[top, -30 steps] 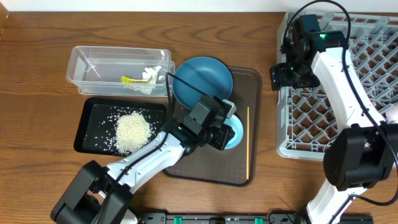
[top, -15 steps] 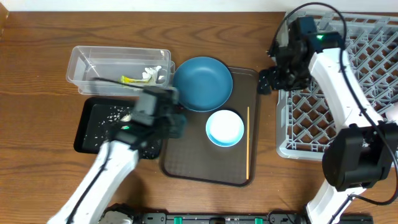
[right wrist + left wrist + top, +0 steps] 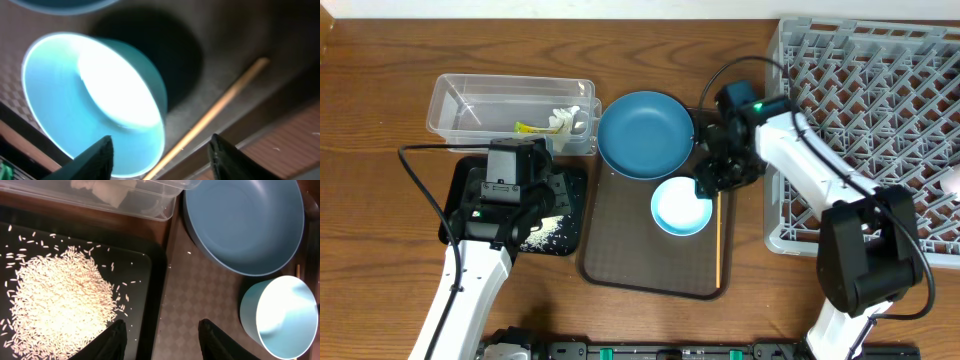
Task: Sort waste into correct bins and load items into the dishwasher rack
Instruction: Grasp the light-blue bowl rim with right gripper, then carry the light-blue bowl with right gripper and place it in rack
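Rice grains (image 3: 60, 305) lie heaped in the black tray (image 3: 572, 190); wrapper (image 3: 528, 127) and tissue (image 3: 563, 118) lie in the clear tub (image 3: 510, 83). Blue dish (image 3: 645, 135), pale bowl (image 3: 680, 207) and stick (image 3: 719, 240) lie outside the grey rack (image 3: 880, 110).

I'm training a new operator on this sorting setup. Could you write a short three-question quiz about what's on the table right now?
1. True or false: the rice grains lie in the black tray.
2. What lies in the clear tub? A: snack wrapper and tissue. B: a wooden stick. C: a pale bowl.
3. Fill in: the wooden stick lies on the brown ____.

Key: 1 true. 2 A. 3 tray: the brown tray.
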